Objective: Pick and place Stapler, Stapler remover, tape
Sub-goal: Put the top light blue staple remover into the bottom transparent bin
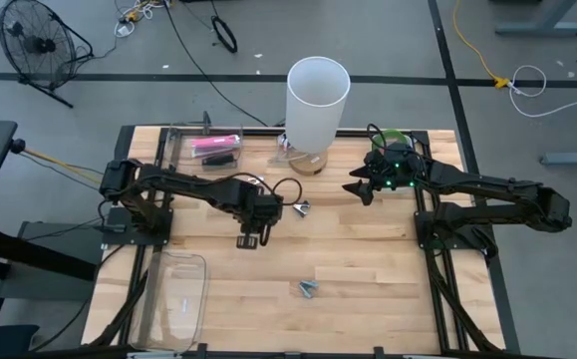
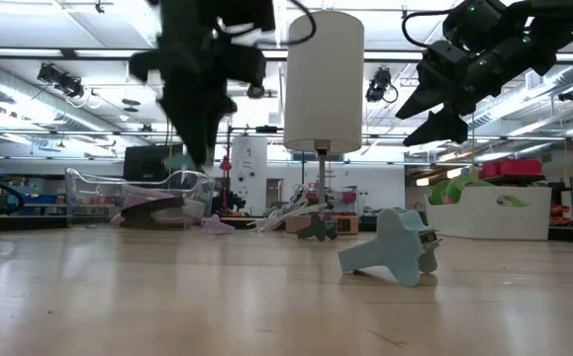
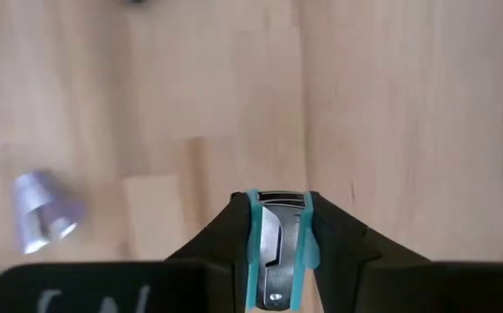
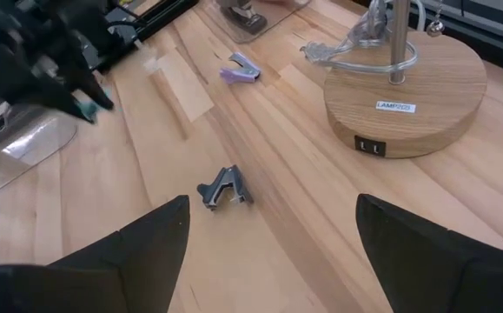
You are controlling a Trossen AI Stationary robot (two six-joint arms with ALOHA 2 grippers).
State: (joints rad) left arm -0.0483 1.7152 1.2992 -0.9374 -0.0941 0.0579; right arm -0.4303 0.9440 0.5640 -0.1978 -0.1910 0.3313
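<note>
- A teal staple remover (image 2: 395, 247) lies on its side closest to the low camera, alone on the front part of the counter (image 1: 368, 269).
- The left claw (image 1: 251, 237) hangs above the middle of the counter, clamped on a small teal piece with a metal insert (image 3: 277, 252). It looks lifted clear for carrying, probably towards one of the clear boxes.
- Only the left wrist view shows that grip clearly. From above, the arm hides it, and I cannot tell whether the piece is a remover or a small stapler.
- The right claw (image 1: 360, 187) waits raised beside the lamp (image 1: 318, 95), fingers spread wide and empty.
- Its wrist view shows a grey staple remover (image 4: 225, 187) near the lamp base, and a purple one (image 4: 241, 69) farther off that the left arm covers in the high view.
- A pink stapler (image 1: 215, 146) already lies in the clear box (image 1: 178, 135) at the back left.
- No roll of tape shows clearly.
</note>
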